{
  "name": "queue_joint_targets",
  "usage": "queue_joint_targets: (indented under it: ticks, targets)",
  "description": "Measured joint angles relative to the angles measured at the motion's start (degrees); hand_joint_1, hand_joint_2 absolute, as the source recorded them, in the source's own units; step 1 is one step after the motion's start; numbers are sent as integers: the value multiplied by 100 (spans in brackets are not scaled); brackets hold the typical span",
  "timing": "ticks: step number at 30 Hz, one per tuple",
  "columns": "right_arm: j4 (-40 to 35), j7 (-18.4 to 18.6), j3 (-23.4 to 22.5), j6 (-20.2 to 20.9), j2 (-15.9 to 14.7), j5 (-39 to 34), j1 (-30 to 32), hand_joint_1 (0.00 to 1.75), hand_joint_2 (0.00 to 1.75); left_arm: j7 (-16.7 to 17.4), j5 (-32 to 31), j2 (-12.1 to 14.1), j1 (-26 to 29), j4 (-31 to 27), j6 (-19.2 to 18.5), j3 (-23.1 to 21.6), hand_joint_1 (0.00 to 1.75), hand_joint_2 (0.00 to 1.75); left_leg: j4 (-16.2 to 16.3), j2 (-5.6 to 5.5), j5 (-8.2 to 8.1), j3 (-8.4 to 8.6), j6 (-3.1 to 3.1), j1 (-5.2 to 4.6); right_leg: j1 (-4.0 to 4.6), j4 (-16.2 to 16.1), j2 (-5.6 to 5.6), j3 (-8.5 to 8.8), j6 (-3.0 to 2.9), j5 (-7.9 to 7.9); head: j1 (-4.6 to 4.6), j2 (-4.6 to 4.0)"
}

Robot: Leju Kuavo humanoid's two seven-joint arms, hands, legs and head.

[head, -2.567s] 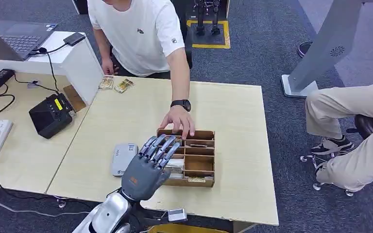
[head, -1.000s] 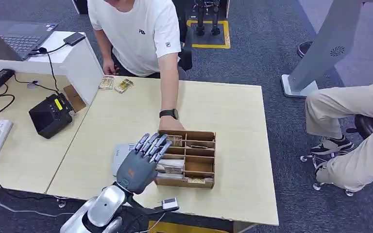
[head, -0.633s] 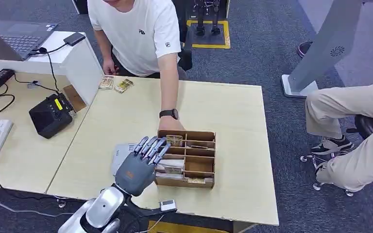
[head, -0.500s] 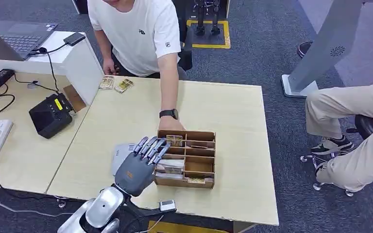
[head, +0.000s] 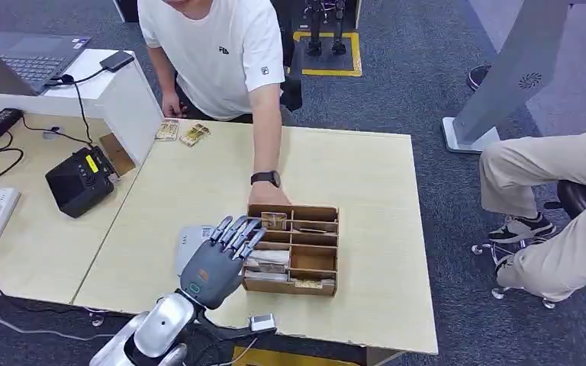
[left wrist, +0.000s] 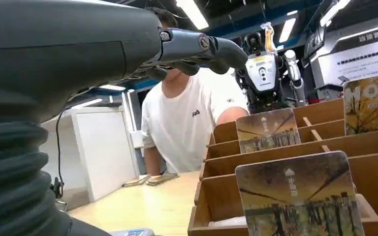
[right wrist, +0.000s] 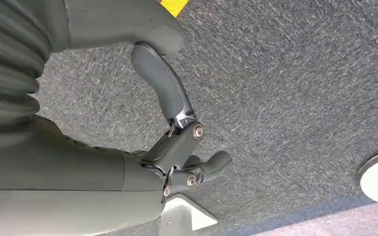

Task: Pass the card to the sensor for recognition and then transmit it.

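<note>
**What stays hidden or cut off**

The left hand [head: 217, 261] covers part of the left side of the wooden box [head: 314, 263], so the slots beneath its fingers cannot be read. It also hides part of the white sensor [head: 187, 245] lying just beside the box. Whether the fingers touch the box or hang above it cannot be told.

Beyond the hand, the person's hand [head: 267, 197] is partly behind the box's far wall. In the left wrist view, the nearest card [left wrist: 298, 196] runs off the lower edge, and another card [left wrist: 371, 102] is cut by the side edge. Most print on the cards is too small to read.
</note>
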Motion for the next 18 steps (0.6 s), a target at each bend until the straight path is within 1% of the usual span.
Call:
queue_joint_targets:
  ticks: [5,12,18]
  targets:
    - [-13,2,0,0,4,0,0,0,175,2,26,22,8,2,-133,0,0,175,0,0,0,0,0,0,0,0,0,0,0,0,0,0]
    - [-28,39,0,0,13,9,0,0,175,9,87,55,7,107,-434,-18,0,175,0,0,0,1,0,0,0,0,0,0,0,0,-2,0]
    - [-42,41,0,0,15,37,0,0,175,9,114,85,6,216,-483,-79,0,175,0,0,0,0,0,0,0,0,0,0,0,0,-2,0]
